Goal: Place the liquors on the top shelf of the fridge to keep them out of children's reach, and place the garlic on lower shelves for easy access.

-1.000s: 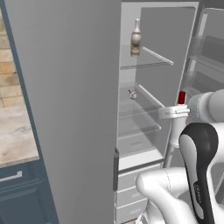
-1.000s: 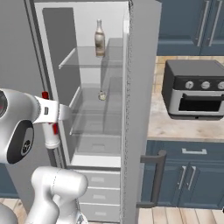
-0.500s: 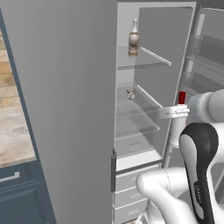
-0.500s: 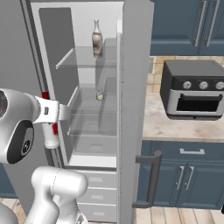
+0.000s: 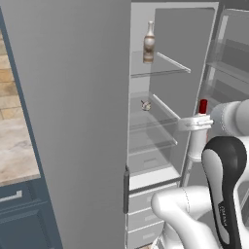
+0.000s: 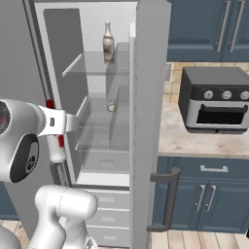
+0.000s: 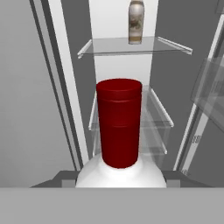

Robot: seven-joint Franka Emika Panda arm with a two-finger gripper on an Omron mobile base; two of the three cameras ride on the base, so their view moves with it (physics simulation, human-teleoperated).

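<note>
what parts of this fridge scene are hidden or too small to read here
- End effector: hand view, its fingertips sit behind the white bottle with a red cap.
- That bottle's lower body: hand view, cut off below.
- Greyish-brown glass bottle: label print too small.
- Tiny whitish garlic bulb: too small for detail.
- Tall grey fridge: right base view, door edge hides the interior's right side.

White bottle (image 7: 120, 175) body cut off below; garlic (image 5: 145, 105) too small for detail
</note>
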